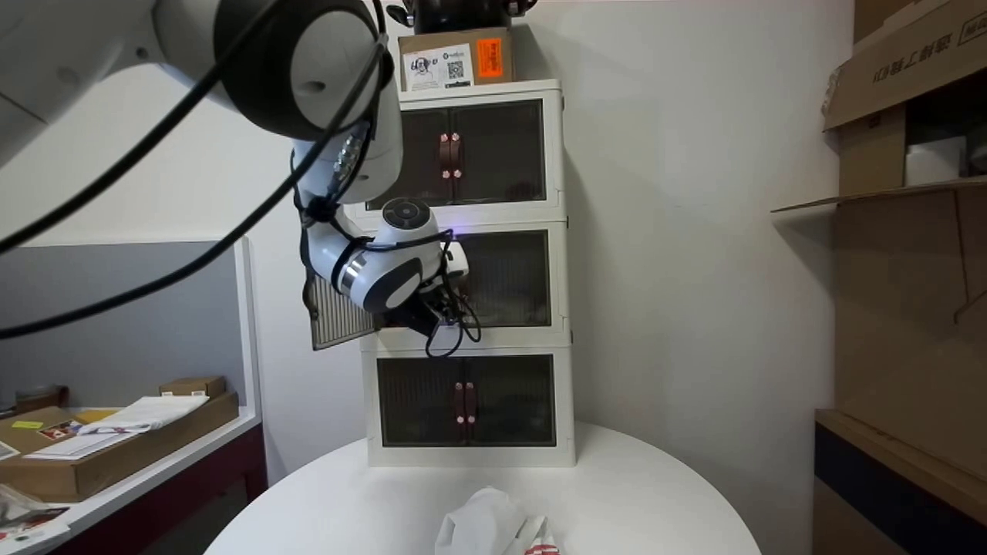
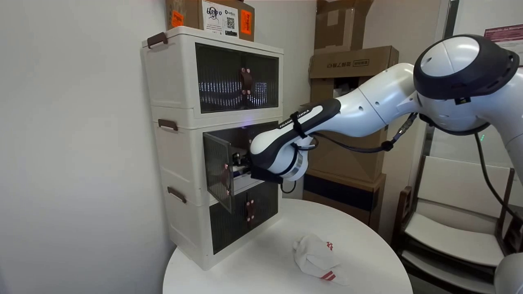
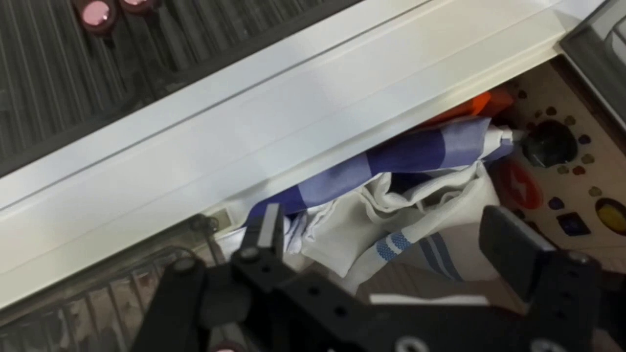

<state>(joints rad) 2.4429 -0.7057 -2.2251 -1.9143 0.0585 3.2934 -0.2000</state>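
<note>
In cabinet [image 2: 177, 159], blue-striped white cloth [image 3: 415, 230]

"How is the place lit?"

"Softly and evenly in both exterior views; the pale wall [image 1: 694, 193] is fairly bright."

"Where are the shadows?"

"One is on the wall beside the cardboard box [image 1: 463, 40] up top, another beside the large carton [image 1: 898, 293]."

"Any glare?"

"In an exterior view, bright streaks cross the ribbed upper doors [image 2: 218, 77], and a violet glow tints the cabinet frame [image 2: 247, 121] beneath."

"And the wrist view?"

"Uneven. The white ledge [image 3: 274, 132] is bright, while the blue-striped white cloth [image 3: 469, 205] lies in dimmer light, its folds shaded. The gripper fingers [image 3: 511, 249] are nearly black and out of focus."
</note>
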